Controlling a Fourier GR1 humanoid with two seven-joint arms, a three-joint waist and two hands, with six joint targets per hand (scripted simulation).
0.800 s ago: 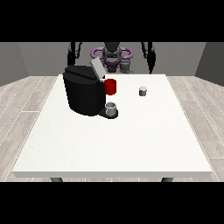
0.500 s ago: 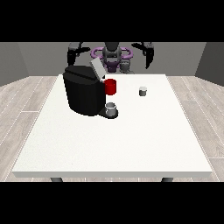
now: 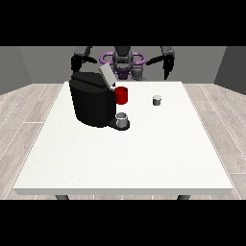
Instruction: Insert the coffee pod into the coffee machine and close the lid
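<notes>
The black coffee machine [image 3: 91, 103] stands on the left half of the white table [image 3: 144, 158]. Its grey lid [image 3: 106, 75] is tilted up and open, with a red part [image 3: 121, 95] on the side that faces the pod. A small grey cup [image 3: 123, 120] sits at the machine's base. The coffee pod [image 3: 156, 100], a small grey cylinder, stands alone on the table to the right of the machine. The hand at the view's right [image 3: 166, 72] hangs beyond the table's far edge, well behind the pod. The hand at the view's left [image 3: 75, 64] is just behind the machine's top.
The robot's torso with purple rings [image 3: 123, 61] is centred behind the far edge. White tabletop stretches from the machine and the pod to the near edge. Wooden floor surrounds the table.
Both hands have spread slightly outward from the torso. The pod, machine and lid have not moved.
</notes>
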